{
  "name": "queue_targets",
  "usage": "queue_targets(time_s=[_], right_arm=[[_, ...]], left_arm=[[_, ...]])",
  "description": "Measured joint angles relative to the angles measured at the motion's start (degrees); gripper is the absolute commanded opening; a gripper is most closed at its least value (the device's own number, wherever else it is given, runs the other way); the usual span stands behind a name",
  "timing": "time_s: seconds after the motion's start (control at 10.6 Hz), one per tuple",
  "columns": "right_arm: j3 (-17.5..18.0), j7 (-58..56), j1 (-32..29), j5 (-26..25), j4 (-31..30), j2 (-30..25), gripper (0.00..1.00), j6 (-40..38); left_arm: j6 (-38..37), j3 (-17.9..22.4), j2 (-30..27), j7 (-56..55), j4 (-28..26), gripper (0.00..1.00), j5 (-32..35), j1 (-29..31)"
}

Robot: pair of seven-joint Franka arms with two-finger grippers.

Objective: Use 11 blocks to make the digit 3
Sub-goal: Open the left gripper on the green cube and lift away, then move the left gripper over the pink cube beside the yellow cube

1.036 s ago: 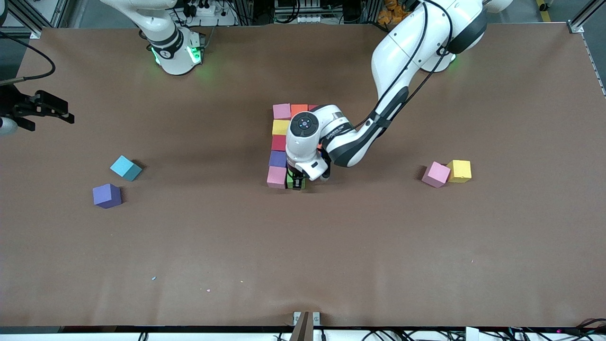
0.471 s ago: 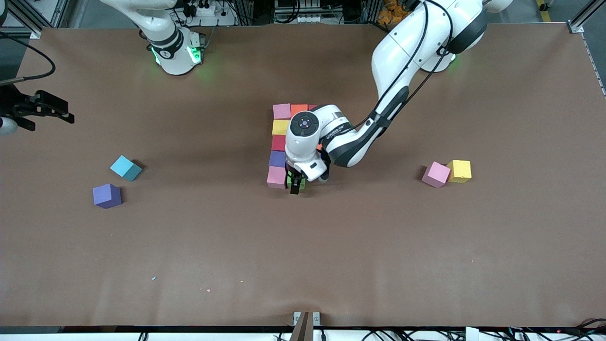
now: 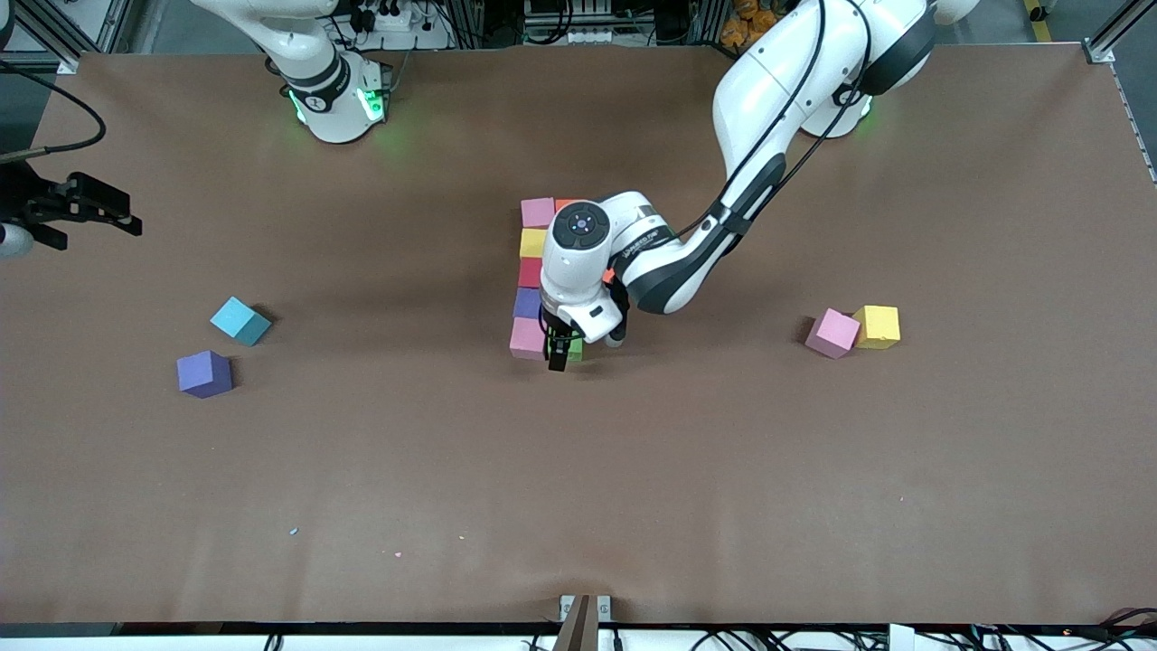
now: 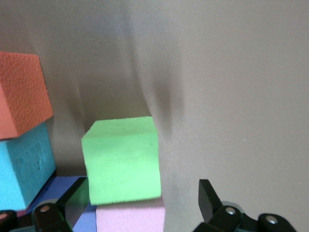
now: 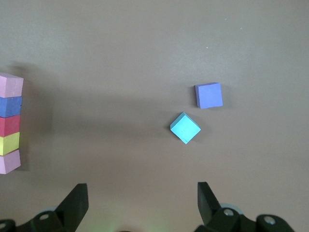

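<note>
The wide brown surface [image 3: 633, 470] carries everything. The white left arm reaches in from its base to the middle, its end effector [image 3: 562, 348] low over the green foam cube [image 4: 123, 159], fingers spread open with nothing between them. The right end effector [image 5: 142, 205] waits over the right arm's end of the surface, jaws open and empty.

The partly built digit 3 [image 3: 533, 276] sits mid-surface: a spine of matte cubes running toward the front camera, pink [image 3: 537, 212], yellow [image 3: 532, 242], red [image 3: 530, 272], purple [image 3: 527, 302] and pink [image 3: 526, 338]. The green cube touches that nearest pink one on the side toward the left arm's end. An orange cube [image 4: 21, 94] and a light blue cube [image 4: 21, 166] show in the left wrist view, close beside the green one.

Loose blocks lie well apart from the figure: a pink cube [image 3: 832, 332] touching a yellow cube [image 3: 878, 326] toward the left arm's end, and a light blue cube [image 3: 239, 320] near a purple cube [image 3: 204, 373] toward the right arm's end.
</note>
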Motion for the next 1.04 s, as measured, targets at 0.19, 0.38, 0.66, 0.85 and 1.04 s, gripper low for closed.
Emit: queue_targets(time_s=[0.19,0.38,0.66,0.85,1.04], right_arm=[[0.0,0.0,0.0,0.0,0.0,0.0,1.00,0.0],[0.0,0.0,0.0,0.0,0.0,0.0,1.00,0.0],[0.0,0.0,0.0,0.0,0.0,0.0,1.00,0.0],[0.0,0.0,0.0,0.0,0.0,0.0,1.00,0.0],[0.0,0.0,0.0,0.0,0.1,0.0,1.00,0.0]], left_arm=[[-0.7,0.0,-1.5,0.0,0.0,1.00,0.0,0.0],[-2.4,0.0,-3.7,0.1,0.0,1.00,0.0,0.3],[-5.4,0.0,-9.3,4.9,-1.3,1.00,-0.1,2.0],[-6.0,-0.3,-14.1,10.5,-4.0,1.00,-0.1,4.9],[-6.2,-0.7,-17.8,17.2,-6.9,1.00,-0.3,8.1]])
